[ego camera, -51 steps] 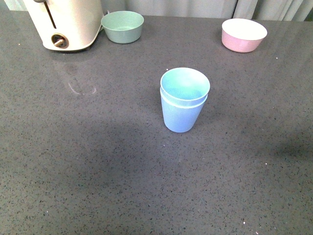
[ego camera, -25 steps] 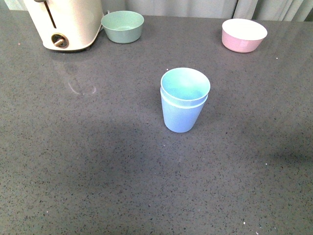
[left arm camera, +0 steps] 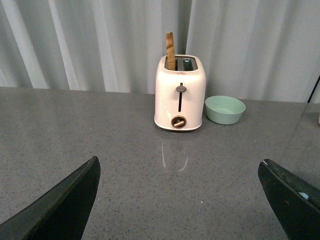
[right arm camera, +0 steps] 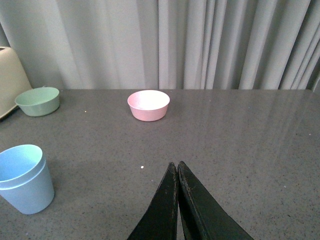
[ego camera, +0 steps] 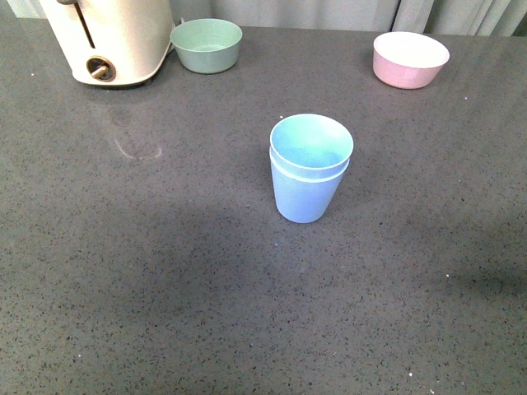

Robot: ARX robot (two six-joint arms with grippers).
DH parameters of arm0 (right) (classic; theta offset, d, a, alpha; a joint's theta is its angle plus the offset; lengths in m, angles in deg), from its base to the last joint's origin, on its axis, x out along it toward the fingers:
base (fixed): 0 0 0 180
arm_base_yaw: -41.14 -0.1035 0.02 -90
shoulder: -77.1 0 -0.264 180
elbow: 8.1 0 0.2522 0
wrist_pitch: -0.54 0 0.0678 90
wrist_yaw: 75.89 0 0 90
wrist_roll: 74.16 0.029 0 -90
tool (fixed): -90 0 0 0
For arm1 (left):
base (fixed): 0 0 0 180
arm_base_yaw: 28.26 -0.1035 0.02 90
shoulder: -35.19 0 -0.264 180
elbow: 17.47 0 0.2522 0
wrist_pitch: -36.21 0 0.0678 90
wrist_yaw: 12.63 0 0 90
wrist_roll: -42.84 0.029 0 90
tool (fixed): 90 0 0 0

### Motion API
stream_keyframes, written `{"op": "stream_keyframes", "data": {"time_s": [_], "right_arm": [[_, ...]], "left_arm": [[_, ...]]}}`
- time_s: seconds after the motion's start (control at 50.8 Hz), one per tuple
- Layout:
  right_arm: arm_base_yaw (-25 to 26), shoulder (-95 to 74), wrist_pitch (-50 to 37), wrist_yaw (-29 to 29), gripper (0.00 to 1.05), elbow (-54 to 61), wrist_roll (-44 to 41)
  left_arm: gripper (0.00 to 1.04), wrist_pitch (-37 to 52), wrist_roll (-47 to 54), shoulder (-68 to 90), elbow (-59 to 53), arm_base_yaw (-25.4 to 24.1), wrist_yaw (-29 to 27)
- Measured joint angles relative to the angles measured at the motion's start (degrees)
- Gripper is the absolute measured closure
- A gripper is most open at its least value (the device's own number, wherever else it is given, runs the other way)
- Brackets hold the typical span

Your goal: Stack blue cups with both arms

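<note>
The two blue cups [ego camera: 310,169] stand nested, one inside the other, upright at the middle of the grey table. They also show in the right wrist view [right arm camera: 24,177], off to one side of my right gripper [right arm camera: 176,165], which is shut and empty, well apart from them. My left gripper [left arm camera: 180,172] is open wide and empty, its two fingers [left arm camera: 65,205] at the frame's edges; the cups do not show in that view. Neither arm shows in the front view.
A cream toaster [ego camera: 111,39] with a slice of toast [left arm camera: 170,51] stands at the back left, a mint-green bowl [ego camera: 207,44] beside it. A pink bowl [ego camera: 410,58] sits at the back right. Pale curtains hang behind the table.
The cups have not moved. A shadow on the table at the right edge of the front view has shifted lower.
</note>
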Motion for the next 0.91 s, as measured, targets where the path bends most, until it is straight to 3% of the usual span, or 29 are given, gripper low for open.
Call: {"op": "stream_keyframes", "data": {"time_s": [0.335,0.807,0.906], "right_arm": [[0.0,0.2,0.0,0.0,1.01,0.0,0.0],[0.0,0.2,0.0,0.0,0.14,0.0,0.0],[0.0,0.2,0.0,0.0,0.08,0.0,0.0]], "left_arm": [[0.09,0.0,0.0,0.0,0.0,0.0,0.0],[0.09,0.0,0.0,0.0,0.0,0.0,0.0],[0.09,0.0,0.0,0.0,0.0,0.0,0.0]]}}
